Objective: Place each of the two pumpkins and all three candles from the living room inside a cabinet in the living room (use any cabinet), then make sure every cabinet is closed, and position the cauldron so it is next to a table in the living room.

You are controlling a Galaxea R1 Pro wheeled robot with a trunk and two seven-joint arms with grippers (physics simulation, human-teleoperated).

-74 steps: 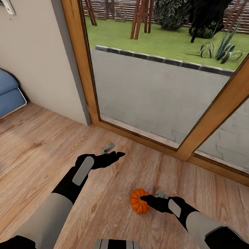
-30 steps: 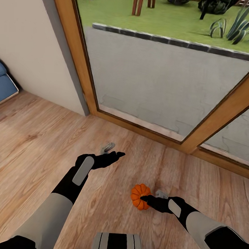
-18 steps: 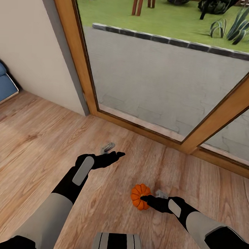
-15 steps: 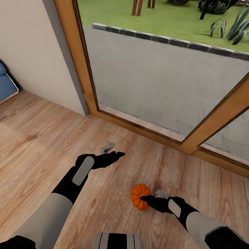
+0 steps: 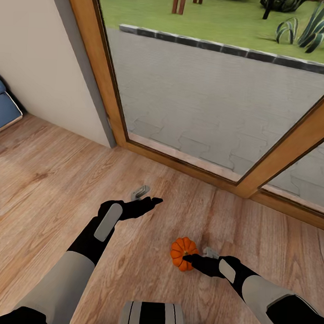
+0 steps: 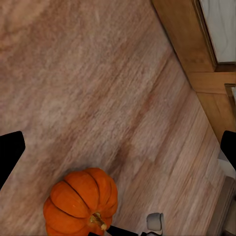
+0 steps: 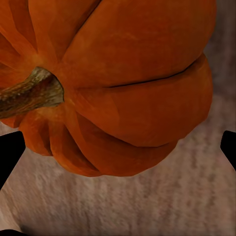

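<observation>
From the head camera, the robot faces a wood-framed glass door [image 5: 112,106] giving onto grey paving and a lawn, with a beige wall [image 5: 38,68] to the left and the corner of a blue cushion [image 5: 2,106] at the left edge. A small bright-orange ribbed pumpkin [image 5: 180,252] sits on the light wood-plank floor [image 5: 45,188], a little short of the door sill. The right claw [image 5: 194,258] reaches in from the right at floor level, its dark fingertip against the pumpkin's near right side and a grey finger just behind; whether the fingers press on the pumpkin cannot be told here. The left claw [image 5: 148,195] hangs well apart from the pumpkin, to its left and farther forward, its black finger and grey finger visibly spread, grasping nothing.

The left wrist camera looks down on the floor planks with the pumpkin [image 6: 81,204] upright, its stem showing, and part of the right claw's fingers beside it. Dark finger edges sit at the far sides of the picture, wide apart and released.

In the right wrist camera the pumpkin [image 7: 123,83] looms very close, its brown stem [image 7: 29,96] pointing sideways. The claw's black fingertips [image 7: 10,152] stand at opposite picture edges, spread less wide than the pumpkin looks and not clamped on it.
</observation>
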